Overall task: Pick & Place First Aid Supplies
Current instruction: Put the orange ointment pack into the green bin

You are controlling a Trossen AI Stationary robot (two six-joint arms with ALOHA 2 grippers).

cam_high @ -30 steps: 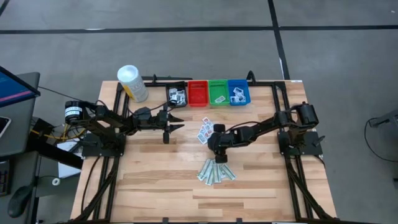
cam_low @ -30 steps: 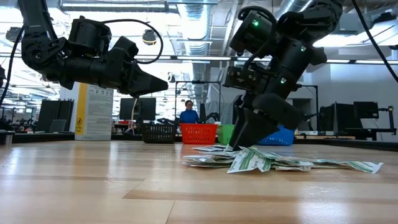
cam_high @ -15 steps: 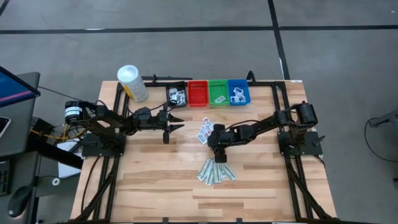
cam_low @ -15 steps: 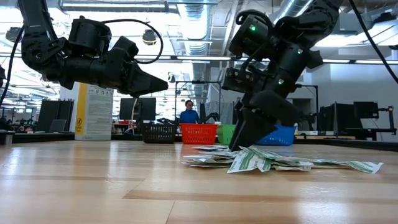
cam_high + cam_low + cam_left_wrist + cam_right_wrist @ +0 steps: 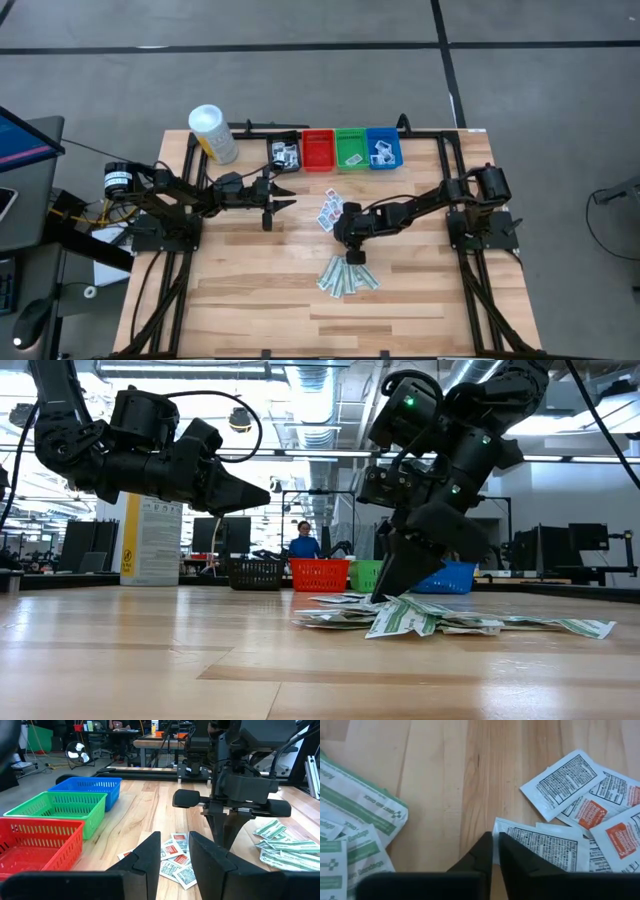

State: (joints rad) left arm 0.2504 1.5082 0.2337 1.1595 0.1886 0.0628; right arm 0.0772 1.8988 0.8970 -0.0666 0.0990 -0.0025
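At mid-counter [image 5: 250,290], watching the right tool [image 5: 347,240] come in tips-down on the scatter of white packets [image 5: 329,211]. Through its own wrist camera, seeing the right tool [image 5: 495,845] pressed almost together, just a sliver of a gap, tips right at the corner of a white packet with dark print [image 5: 555,847]. Can't tell whether that corner is actually nipped or merely touched. Spotting red-print packets [image 5: 597,812] overlapping just beside it, flat on the wood. Looking nearer the front edge, finding the pale-green strips [image 5: 346,277] fanned in a loose pile, close to the white ones but apart from them. From table height, catching the same green strips [image 5: 420,620] lying in front of the right tool [image 5: 385,592].

Over on the left side, noting the left tool [image 5: 283,203] held above the counter, pointing toward the packets, spread with clear space between its fingers [image 5: 150,852], pinching nothing.

Along the back edge, counting four small bins [image 5: 335,150] in a row: black, red, green, blue. Beside them, picking out a white canister [image 5: 213,133] with a yellow label.
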